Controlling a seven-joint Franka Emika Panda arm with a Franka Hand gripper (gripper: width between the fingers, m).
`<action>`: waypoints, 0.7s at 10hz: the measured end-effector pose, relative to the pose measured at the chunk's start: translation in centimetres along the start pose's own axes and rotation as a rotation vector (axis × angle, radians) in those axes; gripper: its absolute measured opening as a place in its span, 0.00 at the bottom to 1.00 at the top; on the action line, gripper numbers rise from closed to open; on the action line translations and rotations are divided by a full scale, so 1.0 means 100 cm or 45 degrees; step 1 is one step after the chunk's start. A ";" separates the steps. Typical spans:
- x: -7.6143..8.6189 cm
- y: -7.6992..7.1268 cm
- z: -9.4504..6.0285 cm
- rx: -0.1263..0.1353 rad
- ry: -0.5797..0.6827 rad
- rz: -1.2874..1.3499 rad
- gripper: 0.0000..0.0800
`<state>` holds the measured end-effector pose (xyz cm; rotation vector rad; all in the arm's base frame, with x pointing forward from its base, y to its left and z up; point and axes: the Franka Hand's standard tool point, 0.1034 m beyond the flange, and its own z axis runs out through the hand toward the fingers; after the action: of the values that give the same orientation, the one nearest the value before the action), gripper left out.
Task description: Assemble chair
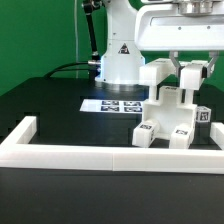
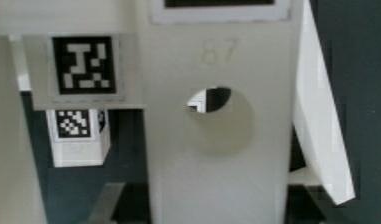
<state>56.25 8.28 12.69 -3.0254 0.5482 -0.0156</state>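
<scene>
A: While the chair (image 1: 172, 115) stands part-built at the exterior view's right, just behind the near border frame (image 1: 110, 152), what does this step need?

B: The pincer (image 1: 190, 72) is closed tight on the chair's level armrest piece (image 1: 190, 88). I'd press straight down, keep that piece level, and not let the base skid on the worktop (image 1: 50, 110). The wrist view shows one round hole (image 2: 208, 98) in a panel, likely a joint to align.

A: Counts?

B: One chair, one pincer, one marker board (image 1: 112, 103) farther left, and one frame. Three tags (image 1: 182, 132) show on the chair's low blocks.
</scene>
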 end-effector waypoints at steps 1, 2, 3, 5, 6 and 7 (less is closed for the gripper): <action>0.000 0.000 0.000 0.000 0.000 0.001 0.36; 0.000 0.000 0.000 0.000 0.000 0.001 0.36; 0.000 0.000 0.000 0.000 0.000 0.001 0.36; 0.001 0.002 -0.001 0.000 0.001 0.004 0.36; 0.001 0.002 -0.001 0.001 0.002 0.004 0.36; 0.001 0.002 -0.002 0.002 0.002 0.004 0.36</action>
<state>56.24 8.10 12.84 -3.0234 0.5534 -0.0182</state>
